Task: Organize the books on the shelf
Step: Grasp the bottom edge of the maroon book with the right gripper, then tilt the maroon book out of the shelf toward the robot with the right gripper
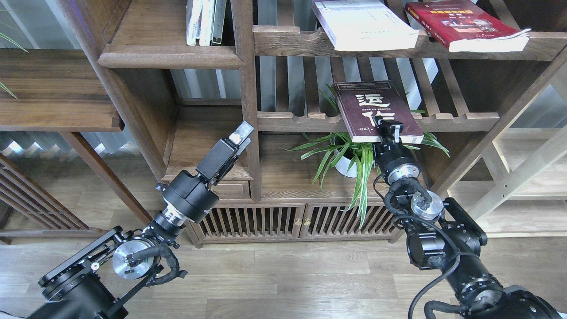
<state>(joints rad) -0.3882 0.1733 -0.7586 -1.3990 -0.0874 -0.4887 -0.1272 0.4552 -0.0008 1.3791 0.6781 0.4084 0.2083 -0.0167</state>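
The dark brown book [372, 106] with white characters lies flat on the middle slatted shelf, its near end hanging over the front rail. My right gripper [390, 131] is at that near edge, fingers against the cover; its grip is unclear. The thick white book [365, 26] and the red book [465, 24] lie flat on the top slatted shelf, both overhanging its rail. The solid walnut shelf [170, 56] with the rounded front edge is at upper left. My left gripper [241, 133] points up beside the central post, holding nothing visible.
Thin white and dark-spined books [206, 22] stand on the walnut shelf by the post [246, 88]. A potted spider plant [350, 157] sits right under the brown book. A low cabinet with slatted doors [274, 221] is below, and another solid board [57, 119] at far left.
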